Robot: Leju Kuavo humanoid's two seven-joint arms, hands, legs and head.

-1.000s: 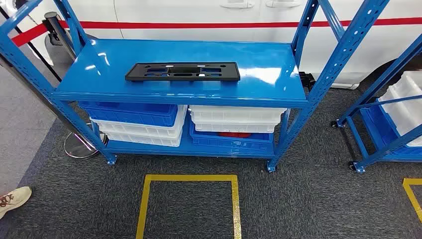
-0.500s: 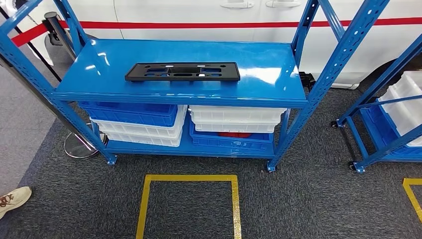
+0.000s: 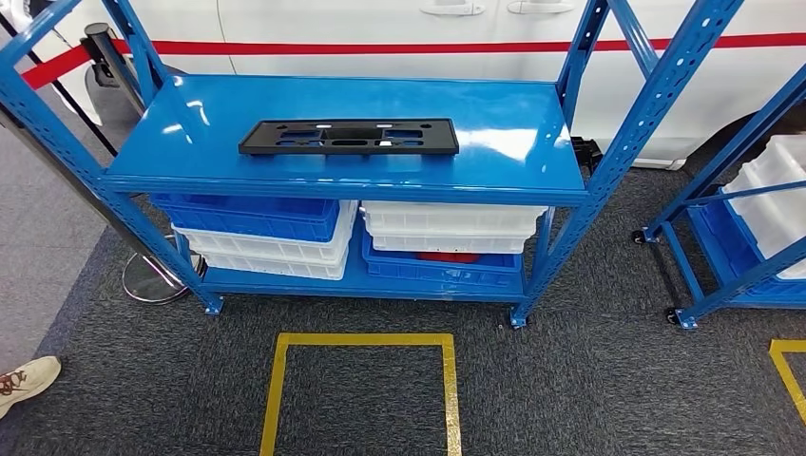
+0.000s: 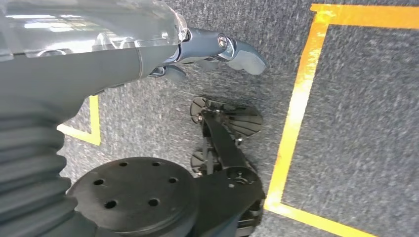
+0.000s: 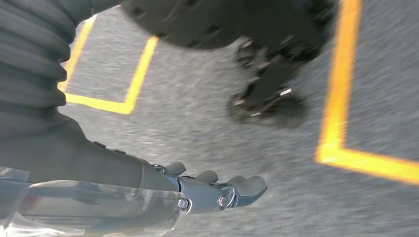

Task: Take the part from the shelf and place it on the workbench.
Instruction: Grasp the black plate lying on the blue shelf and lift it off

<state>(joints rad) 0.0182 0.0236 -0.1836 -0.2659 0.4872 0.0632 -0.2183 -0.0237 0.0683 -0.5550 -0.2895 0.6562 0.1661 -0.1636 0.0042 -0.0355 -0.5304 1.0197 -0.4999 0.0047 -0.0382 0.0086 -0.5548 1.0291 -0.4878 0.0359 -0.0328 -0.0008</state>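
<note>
Wrist views: I see both arms hanging over the grey carpet with yellow floor tape (image 4: 296, 113). My left hand (image 4: 207, 52) holds nothing, its fingers extended and loose. My right hand (image 5: 217, 190) is likewise empty, fingers stretched out and slightly apart.
Nearest floor, head view: a yellow taped square (image 3: 361, 339) lies on the carpet just in front of the shelf; a person's pale shoe (image 3: 27, 380) sits at the left edge.
Shelf: the blue shelf (image 3: 532, 133) stands beyond the square, with blue and white bins (image 3: 276, 233) stacked on its lower level.
Part: the black part (image 3: 348, 137) lies flat on the top level of the shelf, toward the left of centre, well apart from both hands.
Long axis: it runs left to right across my view, parallel to the shelf's front edge; its cut-outs face up.
Beyond: a white vehicle body behind a red barrier belt stands behind the shelf, and a second blue rack (image 3: 722, 228) holding white bins is off to the right.
Change: against the earlier head frames, nothing has moved; the part sits where it was.
</note>
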